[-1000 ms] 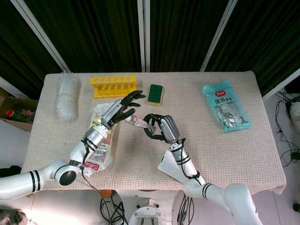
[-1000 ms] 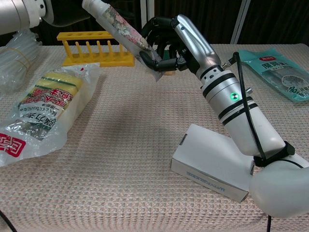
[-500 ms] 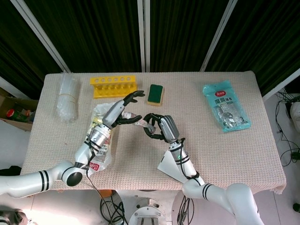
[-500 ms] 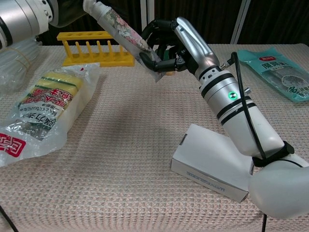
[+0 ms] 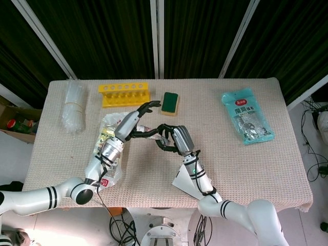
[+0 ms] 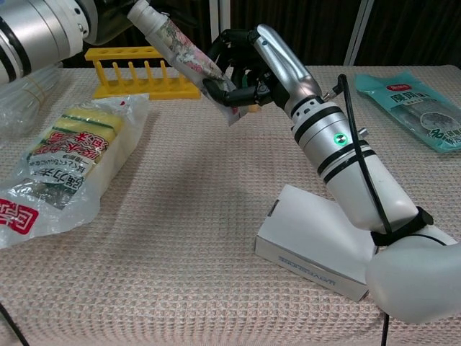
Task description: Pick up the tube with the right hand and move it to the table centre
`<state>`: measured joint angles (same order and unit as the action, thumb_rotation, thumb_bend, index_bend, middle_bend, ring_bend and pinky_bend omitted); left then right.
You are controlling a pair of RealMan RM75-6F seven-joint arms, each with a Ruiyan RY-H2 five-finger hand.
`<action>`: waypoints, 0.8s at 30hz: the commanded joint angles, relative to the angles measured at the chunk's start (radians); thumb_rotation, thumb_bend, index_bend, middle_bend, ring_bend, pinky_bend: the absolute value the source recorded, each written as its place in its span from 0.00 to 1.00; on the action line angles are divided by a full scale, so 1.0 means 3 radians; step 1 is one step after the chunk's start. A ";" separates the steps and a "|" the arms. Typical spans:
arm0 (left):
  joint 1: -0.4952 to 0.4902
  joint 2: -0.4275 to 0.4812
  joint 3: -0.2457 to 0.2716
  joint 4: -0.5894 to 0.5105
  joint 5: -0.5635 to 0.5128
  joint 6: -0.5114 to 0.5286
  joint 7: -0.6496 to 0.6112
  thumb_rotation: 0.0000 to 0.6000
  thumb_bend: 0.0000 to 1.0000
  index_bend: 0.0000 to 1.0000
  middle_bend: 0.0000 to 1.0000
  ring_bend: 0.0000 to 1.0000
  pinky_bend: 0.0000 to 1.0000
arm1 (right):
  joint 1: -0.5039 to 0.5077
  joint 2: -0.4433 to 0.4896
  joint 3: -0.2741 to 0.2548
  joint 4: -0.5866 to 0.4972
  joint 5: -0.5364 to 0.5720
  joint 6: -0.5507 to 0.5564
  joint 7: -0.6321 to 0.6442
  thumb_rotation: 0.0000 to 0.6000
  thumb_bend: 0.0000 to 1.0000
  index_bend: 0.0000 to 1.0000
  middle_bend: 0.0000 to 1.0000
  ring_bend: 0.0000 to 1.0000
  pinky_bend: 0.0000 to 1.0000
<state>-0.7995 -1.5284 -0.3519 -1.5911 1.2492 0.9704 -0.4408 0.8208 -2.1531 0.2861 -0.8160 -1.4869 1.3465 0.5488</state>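
Right hand (image 6: 248, 68) fingers pinch flat end of printed soft plastic tube (image 6: 184, 58) above tabletop (image 6: 216, 194); left hand (image 5: 137, 119) fingers now spread, nearing its cap end. Left hand has yet to grasp tube.

- Both views are bright and evenly lit, with light that seems to fall from above.
- In the head view the table (image 5: 246, 169) shows its cloth weave clearly; shadows under the arms are faint and soft.
- The dark curtains (image 5: 205, 36) beyond the table's far edge stay nearly black, with little detail.
- In the chest view the right arm (image 6: 346, 166) carries soft white highlights, and its near end at the bottom right corner is slightly soft.
- The white box (image 6: 317, 245) casts a soft shadow at its near edge.
- The plastic bag (image 6: 65, 166) near the table's left edge shows small glints of glare.
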 commanded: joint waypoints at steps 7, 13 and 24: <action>0.0004 -0.0125 0.0056 0.0136 0.0085 0.0246 0.0361 0.27 0.00 0.13 0.17 0.09 0.20 | -0.0026 -0.0007 0.0025 -0.0102 0.0052 -0.0041 -0.0020 1.00 0.45 1.00 0.95 0.84 0.90; -0.0002 -0.0152 0.0082 0.0155 0.0119 0.0289 0.0457 0.27 0.00 0.13 0.17 0.09 0.19 | -0.0020 0.0001 0.0051 -0.0168 0.0064 -0.0060 -0.0058 1.00 0.45 1.00 0.95 0.84 0.90; -0.0012 -0.0232 0.0122 0.0217 0.0185 0.0352 0.0514 0.22 0.00 0.14 0.18 0.09 0.19 | -0.0002 0.0012 0.0097 -0.0268 0.0079 -0.0082 -0.0103 1.00 0.45 1.00 0.95 0.84 0.90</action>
<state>-0.8031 -1.5932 -0.3172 -1.5318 1.3002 1.0707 -0.2902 0.8199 -2.1497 0.3143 -0.8951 -1.4636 1.3221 0.5186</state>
